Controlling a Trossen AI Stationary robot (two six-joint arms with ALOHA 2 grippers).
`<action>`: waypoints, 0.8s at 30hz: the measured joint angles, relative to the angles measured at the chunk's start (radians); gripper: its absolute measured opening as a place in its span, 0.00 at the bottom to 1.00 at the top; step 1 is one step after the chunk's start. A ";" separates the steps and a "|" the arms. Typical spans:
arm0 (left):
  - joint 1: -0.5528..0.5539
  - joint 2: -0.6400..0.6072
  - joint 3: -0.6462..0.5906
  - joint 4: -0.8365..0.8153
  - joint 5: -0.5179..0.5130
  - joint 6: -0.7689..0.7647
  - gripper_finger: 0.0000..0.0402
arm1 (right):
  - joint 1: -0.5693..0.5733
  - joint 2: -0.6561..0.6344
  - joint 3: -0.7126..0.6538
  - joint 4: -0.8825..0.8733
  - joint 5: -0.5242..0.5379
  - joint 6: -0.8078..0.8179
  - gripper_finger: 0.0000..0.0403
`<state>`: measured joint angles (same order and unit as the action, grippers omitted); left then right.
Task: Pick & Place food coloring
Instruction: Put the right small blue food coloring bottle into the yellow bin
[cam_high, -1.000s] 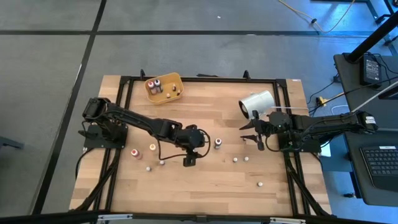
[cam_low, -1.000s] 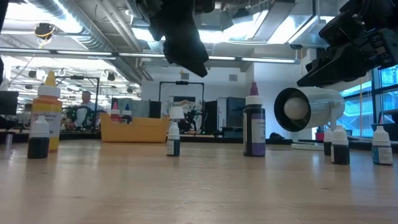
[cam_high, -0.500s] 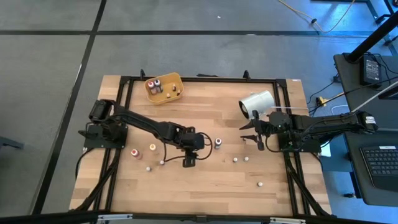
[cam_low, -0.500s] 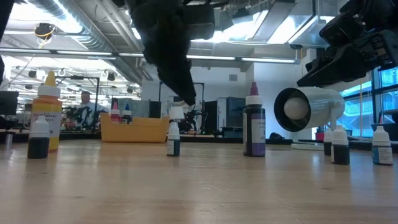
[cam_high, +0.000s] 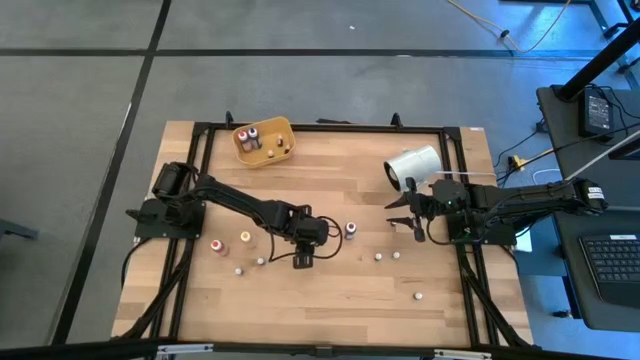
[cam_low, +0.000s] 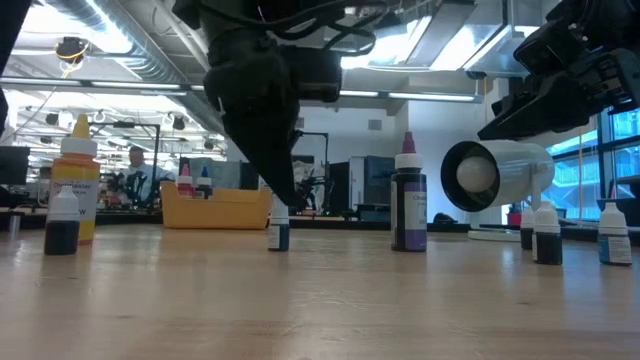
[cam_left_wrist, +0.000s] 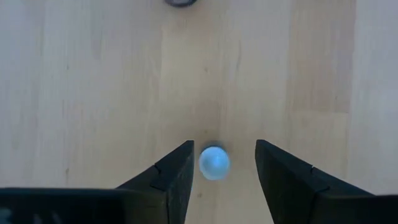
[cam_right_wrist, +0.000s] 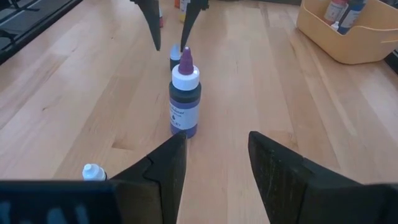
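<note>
One tiny pale-capped food-coloring bottle (cam_left_wrist: 214, 163) stands ungrasped between the left gripper's (cam_left_wrist: 219, 174) parted jaws; an off-centre squeeze could topple it.

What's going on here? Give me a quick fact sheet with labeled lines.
Surface: wooden table
Left gripper: straddling a small white-capped bottle, fingers not touching it
Right gripper: waiting near the white cylinder, holding nothing
Tray: yellow, some bottles inside
Purple bottle: upright, between the arms
Other small bottles: scattered, standing
</note>
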<state>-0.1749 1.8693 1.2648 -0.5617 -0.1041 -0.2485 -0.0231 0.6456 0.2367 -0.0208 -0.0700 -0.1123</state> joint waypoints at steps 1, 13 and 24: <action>0.000 0.000 0.000 -0.005 -0.009 0.000 0.41 | 0.000 0.000 0.000 0.000 0.000 0.000 0.43; 0.001 0.000 0.000 -0.039 -0.030 -0.006 0.39 | 0.000 0.000 0.000 0.000 0.000 0.001 0.43; 0.001 0.000 0.000 -0.038 -0.032 -0.051 0.33 | 0.000 0.000 0.000 0.000 -0.001 0.000 0.43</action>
<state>-0.1741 1.8696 1.2648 -0.5996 -0.1357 -0.2997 -0.0231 0.6456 0.2367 -0.0208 -0.0708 -0.1127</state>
